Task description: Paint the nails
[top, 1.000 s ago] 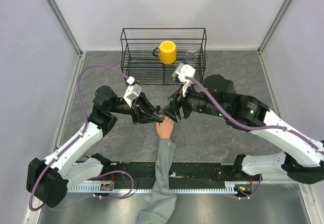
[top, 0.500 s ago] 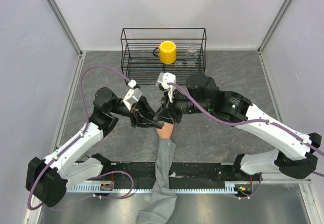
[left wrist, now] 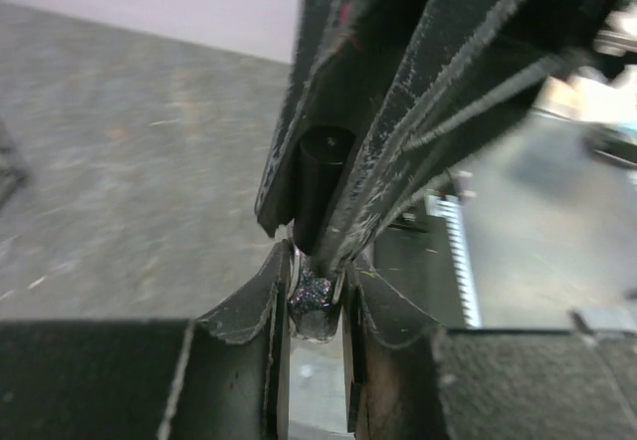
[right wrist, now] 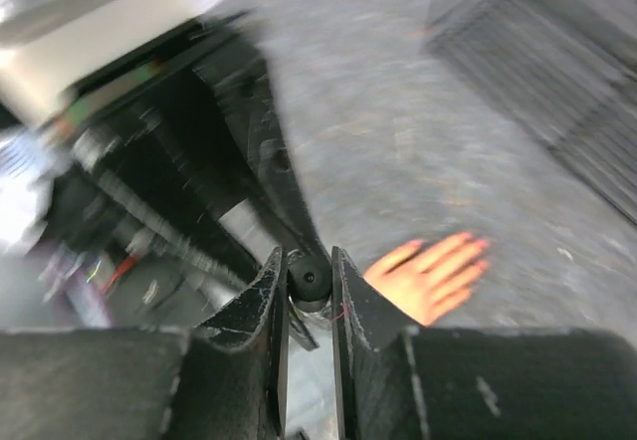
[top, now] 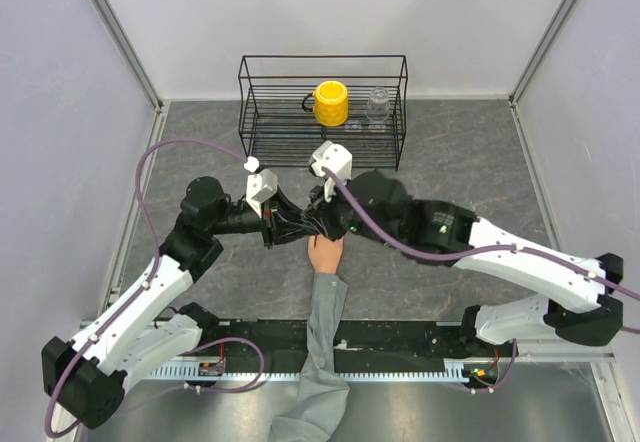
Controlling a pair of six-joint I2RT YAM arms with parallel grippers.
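A: Largest first?
B: Grey table [top: 450, 152] across the middle of the top view. Black wire rack [top: 275, 132] at upper centre.
A: Then?
B: Left arm [top: 150, 292] reaching in from lower left, right arm [top: 520, 262] from lower right, meeting at centre. Grey sleeve [top: 322, 352] at bottom centre, leading up to a peach dummy hand [top: 325, 252] just below that meeting point.
A: In the rack?
B: Yellow mug [top: 331, 103], upright. Clear jar [top: 378, 105] just right of it.
A: Pincers?
B: Left gripper [left wrist: 317, 273] clenched on a small bottle [left wrist: 313, 296] with dark glittery contents. Right gripper [right wrist: 308, 259] clamped on the black cap [right wrist: 309, 281] directly above that bottle.
A: And the nails [right wrist: 481, 245]?
B: On the fingertips, lower right of the right wrist view, near the cap but apart. Too blurred to tell painted from bare.
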